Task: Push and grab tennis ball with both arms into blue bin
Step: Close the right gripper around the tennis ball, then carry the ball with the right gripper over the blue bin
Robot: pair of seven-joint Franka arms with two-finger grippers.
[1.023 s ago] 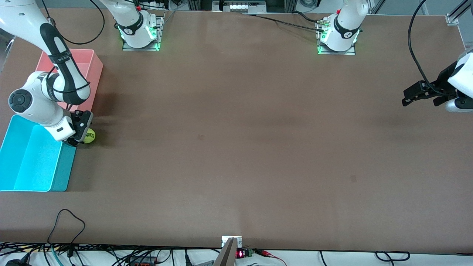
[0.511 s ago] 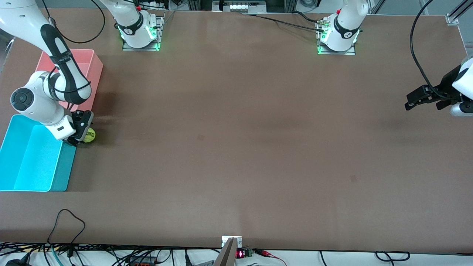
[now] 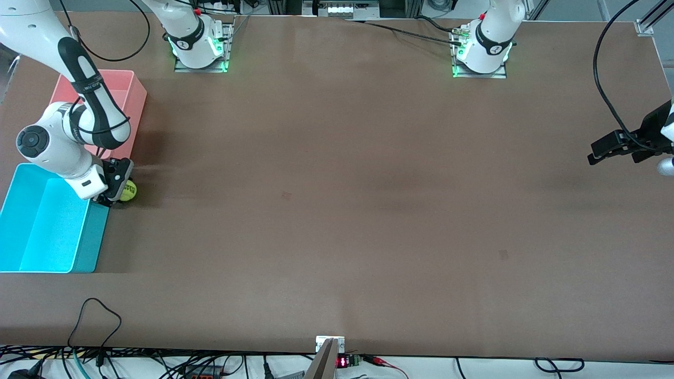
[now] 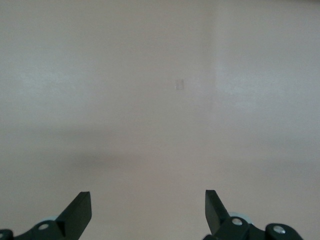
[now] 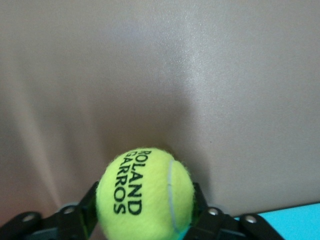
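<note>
Presently the right gripper (image 3: pixel 117 191) is clamped on the tennis ball (image 3: pixel 128 190), one finger on each side of it, as the right wrist view confirms. The ball sits low at the table (image 3: pixel 337 210), just beside the corner of the blue bin (image 3: pixel 31 231) and close to the pink bin (image 3: pixel 131 97). The left gripper (image 3: pixel 605 150) waits over the table at the left arm's end, fingers apart and empty.
</note>
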